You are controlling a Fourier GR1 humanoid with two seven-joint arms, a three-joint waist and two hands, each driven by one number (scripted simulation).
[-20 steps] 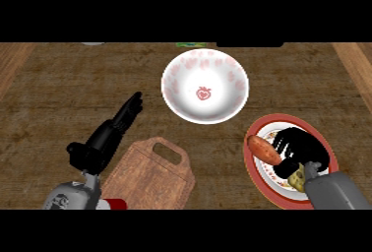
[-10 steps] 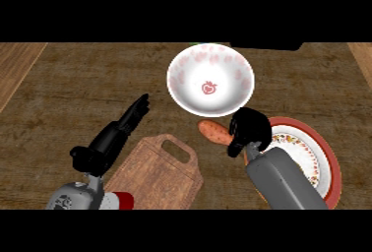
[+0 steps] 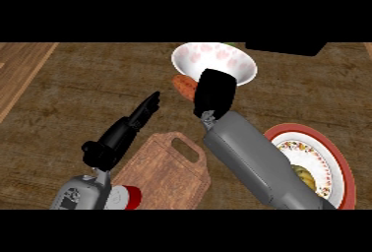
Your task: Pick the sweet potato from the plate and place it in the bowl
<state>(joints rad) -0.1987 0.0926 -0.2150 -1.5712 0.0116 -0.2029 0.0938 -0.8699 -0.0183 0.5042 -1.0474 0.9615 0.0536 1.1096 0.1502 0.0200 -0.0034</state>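
Observation:
The orange sweet potato (image 3: pixel 184 85) sticks out to the left of my right hand (image 3: pixel 216 92), whose fingers are curled round it. It hangs just below and left of the white bowl with pink hearts (image 3: pixel 215 60), right beside the bowl's near rim. The red-rimmed patterned plate (image 3: pixel 325 156) lies at the lower right, partly hidden by my right forearm, with a yellowish item on it. My left hand (image 3: pixel 127 129) is open with straight fingers pointing up-right over the counter, left of centre.
A brown wooden cutting board with a handle hole (image 3: pixel 169 171) lies between my forearms. A lighter wooden strip (image 3: pixel 18 74) borders the counter at the left. A dark object (image 3: pixel 285 47) sits at the top right behind the bowl.
My right hand has carried the sweet potato up from beside the plate to the bowl's near rim. The view has shifted, so the plate and bowl show further right. The left hand stays open.

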